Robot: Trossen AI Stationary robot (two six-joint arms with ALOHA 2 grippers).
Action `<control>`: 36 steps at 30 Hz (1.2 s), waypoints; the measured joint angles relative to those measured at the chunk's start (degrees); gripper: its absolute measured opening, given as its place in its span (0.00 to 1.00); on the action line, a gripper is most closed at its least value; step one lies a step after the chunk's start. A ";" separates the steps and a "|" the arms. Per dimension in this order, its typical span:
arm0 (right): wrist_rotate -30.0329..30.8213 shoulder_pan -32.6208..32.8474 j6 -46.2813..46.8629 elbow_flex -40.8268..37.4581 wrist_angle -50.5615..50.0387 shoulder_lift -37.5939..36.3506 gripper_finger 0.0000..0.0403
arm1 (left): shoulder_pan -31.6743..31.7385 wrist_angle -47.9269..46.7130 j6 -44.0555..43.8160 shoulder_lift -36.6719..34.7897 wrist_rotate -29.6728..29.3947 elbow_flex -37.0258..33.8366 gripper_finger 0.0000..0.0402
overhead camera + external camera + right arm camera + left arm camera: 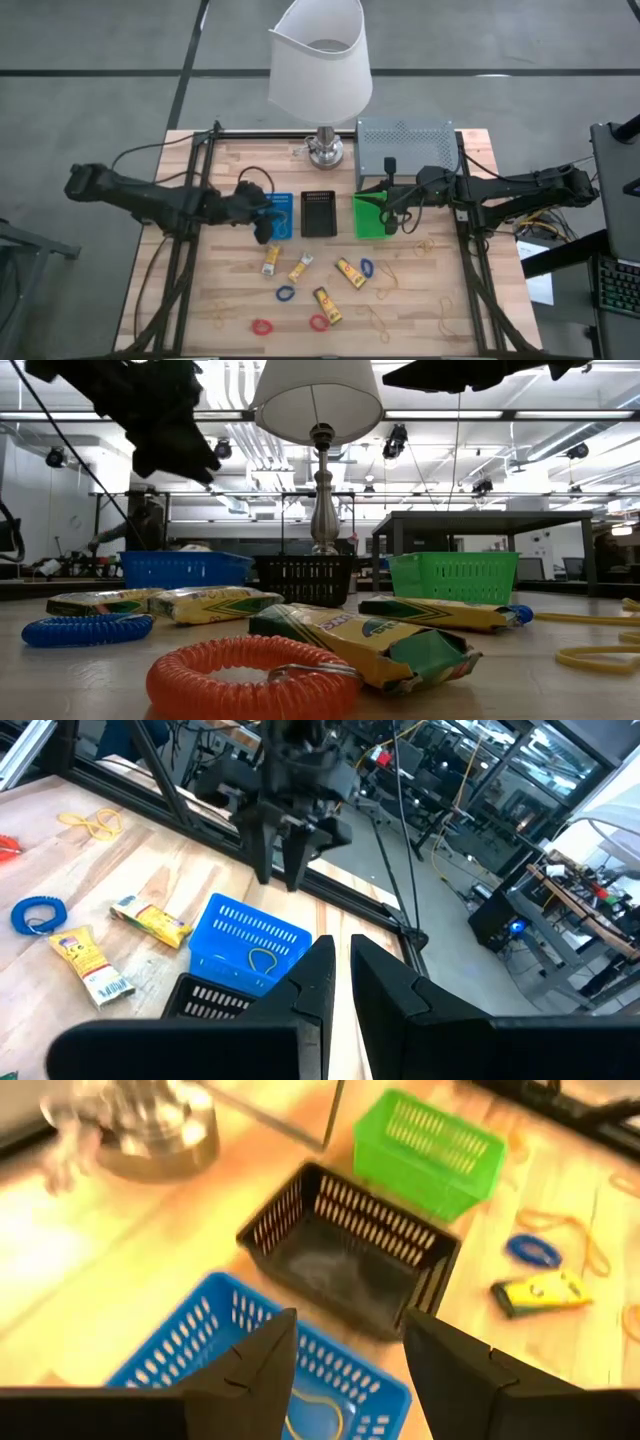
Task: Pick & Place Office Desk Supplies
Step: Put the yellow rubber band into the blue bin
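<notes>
The left gripper (262,224) hung above the blue tray (281,203). Its jaws stood partly open with nothing between them. Directly under the jaws, one tan rubber band (312,1416) lay inside that tray. Just beyond the jaws sat one black tray (318,213), and past that one green tray (372,217). That made three trays in a row.

The loose supplies lay on the table (200,270), on the near side of the trays and well apart from both sets of jaws. There were four yellow packets (270,260), two blue rings (286,294) and two red rings (262,327). About five more rubber bands (385,285) were scattered there, most of them nearer the right jaws than the left; the exact count could not be told. One blue ring (532,1249) lay just beside a packet.

Behind the black tray stood one lamp (322,80) with a white shade. One grey perforated box (405,145) sat to its right.

The right gripper (342,948) hovered over the green tray. Its jaws were drawn almost together, leaving only a slim gap, and held nothing. No supply was seen in the green tray beneath them.
</notes>
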 joint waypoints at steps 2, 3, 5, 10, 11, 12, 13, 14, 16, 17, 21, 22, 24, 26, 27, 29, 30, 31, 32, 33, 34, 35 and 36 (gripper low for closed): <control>0.00 -0.01 0.00 0.00 -0.01 0.00 0.08 | -1.71 -0.16 -0.03 -0.23 -1.87 0.00 0.47; 0.00 0.01 0.00 0.00 -0.07 0.00 0.08 | -2.30 -0.25 -0.06 -0.23 -2.06 -0.02 0.47; 0.00 0.01 0.00 0.00 -0.08 0.00 0.08 | -2.82 -0.16 -0.17 -0.23 -2.34 0.04 0.47; 0.00 -0.01 0.00 0.00 -0.08 0.00 0.08 | -3.08 0.21 -0.41 -0.23 -2.25 0.04 0.47; 0.00 0.00 0.00 0.00 -0.08 0.00 0.08 | -3.18 0.20 -0.72 -0.23 -1.92 0.04 0.47; 0.00 0.01 0.00 0.00 -0.07 0.00 0.08 | -3.40 0.16 -1.25 -0.17 -1.64 0.04 0.47; 0.00 -0.01 0.00 0.00 -0.07 0.00 0.08 | -3.79 -0.09 -2.19 -0.12 -1.50 0.04 0.47; 0.00 -0.01 0.00 0.00 -0.07 0.00 0.08 | -4.24 -0.51 -3.17 -0.07 -1.38 0.04 0.47; 0.00 0.01 0.00 0.00 -0.07 0.00 0.08 | -5.04 -0.81 -4.15 -0.07 -1.40 0.04 0.47; 0.00 0.00 0.00 0.00 -0.07 0.00 0.08 | -5.38 -0.65 -4.54 -0.10 -1.52 0.04 0.47; 0.00 -0.01 0.00 0.00 -0.07 0.00 0.08 | -6.51 1.50 -5.35 0.95 -3.34 0.09 0.47; 0.00 0.01 0.00 0.00 -0.07 0.00 0.08 | -6.74 1.92 -5.37 1.34 -3.41 0.09 0.47; 0.00 0.01 0.00 0.00 -0.07 0.00 0.08 | -6.78 3.00 -5.70 2.29 -3.57 0.10 0.47; 0.00 0.01 0.00 0.00 -0.07 0.00 0.08 | -6.78 2.98 -7.71 3.37 -3.65 0.11 0.47; 0.00 -0.01 0.00 0.00 -0.07 0.00 0.08 | -6.78 2.98 -8.75 4.00 -3.76 0.11 0.47; 0.00 0.00 0.00 0.00 -0.07 0.00 0.08 | -7.15 2.75 -10.57 5.04 -3.77 0.11 0.47; 0.00 -0.01 0.00 0.00 -0.07 0.00 0.08 | -7.50 2.73 -11.35 5.62 -3.77 0.11 0.47; 0.00 0.01 0.00 0.00 -0.09 0.00 0.08 | -7.87 2.75 -12.01 6.12 -3.79 0.11 0.47; 0.00 0.01 0.00 0.00 -0.09 0.00 0.08 | -8.27 2.69 -12.61 6.56 -3.99 0.11 0.47; 0.00 -0.01 0.00 0.00 -0.09 0.00 0.08 | -8.60 2.72 -13.12 6.87 -4.59 0.11 0.47; 0.00 -0.01 0.00 0.00 -0.09 0.00 0.08 | -8.89 2.91 -13.61 7.05 -5.23 0.11 0.47; 0.00 0.01 0.00 0.00 -0.09 0.00 0.08 | -9.18 3.04 -14.21 7.12 -5.83 0.11 0.47; 0.00 0.00 0.00 0.00 -0.09 0.00 0.08 | -9.45 3.08 -14.52 7.11 -6.07 0.11 0.47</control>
